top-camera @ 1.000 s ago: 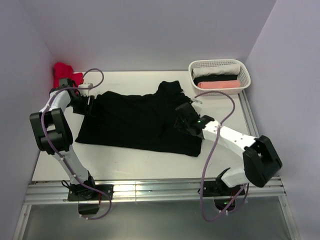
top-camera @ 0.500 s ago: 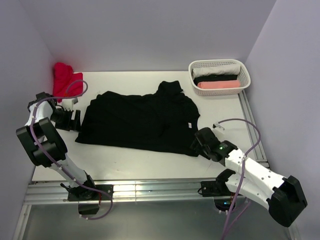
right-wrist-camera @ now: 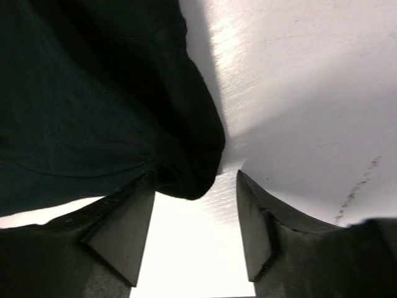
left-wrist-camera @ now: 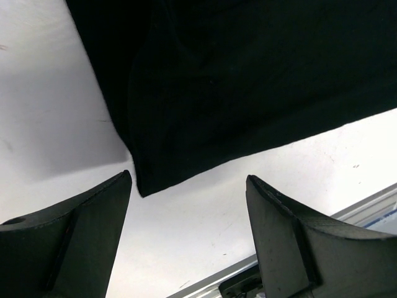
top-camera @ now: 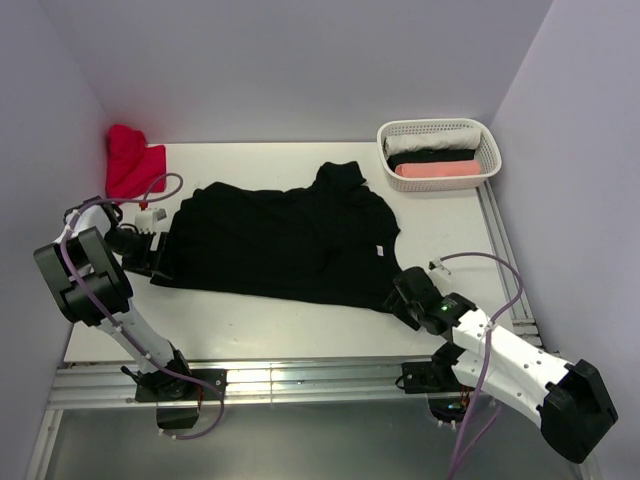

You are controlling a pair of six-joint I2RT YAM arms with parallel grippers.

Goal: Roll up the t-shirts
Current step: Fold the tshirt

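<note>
A black t-shirt [top-camera: 280, 240] lies spread flat on the white table, with a small white tag [top-camera: 380, 250] near its right side. My left gripper [top-camera: 150, 256] sits low at the shirt's near left corner. In the left wrist view that gripper [left-wrist-camera: 188, 177] is open, and the cloth corner [left-wrist-camera: 149, 177] lies just ahead of the fingertips, untouched. My right gripper [top-camera: 404, 291] is at the near right corner. The right wrist view shows it [right-wrist-camera: 195, 176] open, with the rounded black hem [right-wrist-camera: 186, 167] between the tips but not pinched.
A red t-shirt [top-camera: 130, 158] lies crumpled at the back left by the wall. A white basket [top-camera: 484, 140] at the back right holds rolled white, black and pink shirts. A metal rail [top-camera: 300, 380] runs along the table's near edge.
Both arms have come off the top of the shirt and dropped to its near corners. The left gripper then slid right toward its corner, and the right edged back toward me.
</note>
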